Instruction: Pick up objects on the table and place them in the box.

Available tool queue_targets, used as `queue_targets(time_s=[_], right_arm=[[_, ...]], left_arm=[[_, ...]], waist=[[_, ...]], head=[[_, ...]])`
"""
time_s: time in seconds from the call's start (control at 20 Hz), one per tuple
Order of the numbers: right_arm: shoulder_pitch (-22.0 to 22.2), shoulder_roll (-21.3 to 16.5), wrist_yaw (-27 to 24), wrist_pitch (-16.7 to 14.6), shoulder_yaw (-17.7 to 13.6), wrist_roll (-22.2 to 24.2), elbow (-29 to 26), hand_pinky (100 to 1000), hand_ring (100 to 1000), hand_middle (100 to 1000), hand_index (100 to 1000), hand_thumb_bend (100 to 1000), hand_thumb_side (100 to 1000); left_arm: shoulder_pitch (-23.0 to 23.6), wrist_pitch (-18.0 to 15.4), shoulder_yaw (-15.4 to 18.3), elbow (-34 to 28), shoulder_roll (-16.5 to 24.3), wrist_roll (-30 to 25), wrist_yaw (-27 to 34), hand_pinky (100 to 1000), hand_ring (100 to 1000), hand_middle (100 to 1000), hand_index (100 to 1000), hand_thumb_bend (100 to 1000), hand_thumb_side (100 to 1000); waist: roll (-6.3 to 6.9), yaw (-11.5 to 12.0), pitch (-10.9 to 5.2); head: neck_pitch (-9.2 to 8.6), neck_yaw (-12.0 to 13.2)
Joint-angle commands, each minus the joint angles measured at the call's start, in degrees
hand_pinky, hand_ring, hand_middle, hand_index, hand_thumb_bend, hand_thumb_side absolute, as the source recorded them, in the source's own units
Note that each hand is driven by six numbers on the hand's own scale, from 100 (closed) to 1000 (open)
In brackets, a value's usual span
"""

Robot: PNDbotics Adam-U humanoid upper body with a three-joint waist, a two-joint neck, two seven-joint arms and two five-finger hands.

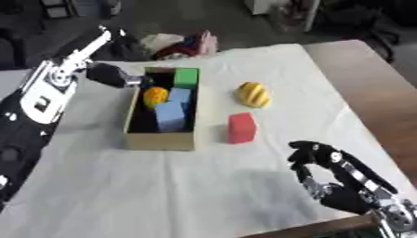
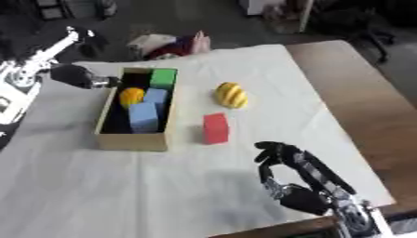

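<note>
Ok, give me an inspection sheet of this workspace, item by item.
Surface: table under a white cloth, wood bare along the right side.
Job's things: box holds a green block, an orange thing and two blue blocks. Still out on the cloth: red block and yellow thing, both right of the box.
Clutter: nothing seen on the cloth.
Hands: left hand at the box's far left corner, fingers not readable; right hand near the lower right, fingers curled, holding nothing.
Cables: nothing seen.
Surroundings: red, white and pink bundle beyond the far edge; dark floor.
</note>
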Motion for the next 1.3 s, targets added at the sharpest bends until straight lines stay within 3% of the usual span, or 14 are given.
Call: queue_targets(time_s=[0.05,0.25,0.3,0.35,0.55,0.75,0.9,1.05,1.2,1.3], right_arm=[[-3.06,-3.55,1.11,-0.32,-1.03,-0.95,-1.0,776,665,674,890,100,420],[-8.35,-7.75,3.15,-1.12,-1.34,-1.65,0.38,780,675,685,898,100,402],[-9.77,-8.63,3.53,-1.37,-1.24,-1.75,1.1,781,678,690,900,100,521],[-11.27,-9.53,3.88,-1.69,-1.05,-1.7,1.89,782,682,694,903,100,396],[-17.77,-13.42,4.58,-3.22,0.54,0.0,7.11,789,714,733,920,100,383],[-25.41,-15.6,6.14,-4.79,1.88,4.39,16.64,811,784,808,948,124,344],[-31.74,-14.08,9.44,-5.28,1.13,8.12,27.85,828,822,844,950,160,333],[-36.6,-10.8,15.77,-5.06,-1.47,9.26,39.97,839,853,862,954,225,379],[-39.74,-7.18,24.39,-3.78,-5.14,7.19,50.65,847,869,880,956,253,402],[-41.01,-5.58,28.86,-2.1,-7.77,3.17,55.5,850,871,876,951,265,416]], left_arm=[[3.92,1.19,2.75,-11.29,5.83,3.02,7.45,662,598,616,769,694,351],[14.47,2.93,6.72,-23.76,5.99,7.74,14.68,659,604,616,762,679,350],[16.88,3.2,7.45,-26.34,5.32,8.5,15.59,658,604,616,762,901,270],[19.16,3.42,8.02,-28.54,4.41,9.09,16.29,658,604,616,762,675,353],[27.09,4.15,9.43,-34.76,-0.45,9.67,16.98,656,604,616,761,675,370],[32.4,5.31,9.9,-35.42,-6.28,8.8,15.24,650,601,612,757,670,382],[35.65,5.56,9.49,-34.68,-10.31,7.76,14.72,649,601,611,757,672,391],[37.75,5.43,9.08,-33.81,-13.65,6.75,14.52,647,599,608,757,669,394],[38.72,5.08,8.67,-33.39,-16.15,6.0,14.34,647,599,608,757,667,396],[39.07,4.82,8.48,-33.58,-16.94,5.69,14.23,647,598,607,757,667,397]], waist=[[-0.01,0.68,-1.07],[0.06,2.62,-1.53],[0.07,3.02,-1.61],[0.04,3.41,-1.69],[-0.09,5.18,-2.07],[0.02,6.95,-2.42],[0.15,8.14,-2.62],[0.3,9.42,-2.88],[0.52,10.83,-3.09],[0.77,11.85,-3.05]], head=[[-0.41,-0.63],[0.17,-1.1],[0.34,-1.1],[0.49,-1.16],[1.0,-2.21],[0.98,-3.76],[0.79,-5.17],[1.01,-6.64],[1.17,-8.33],[1.07,-9.41]])
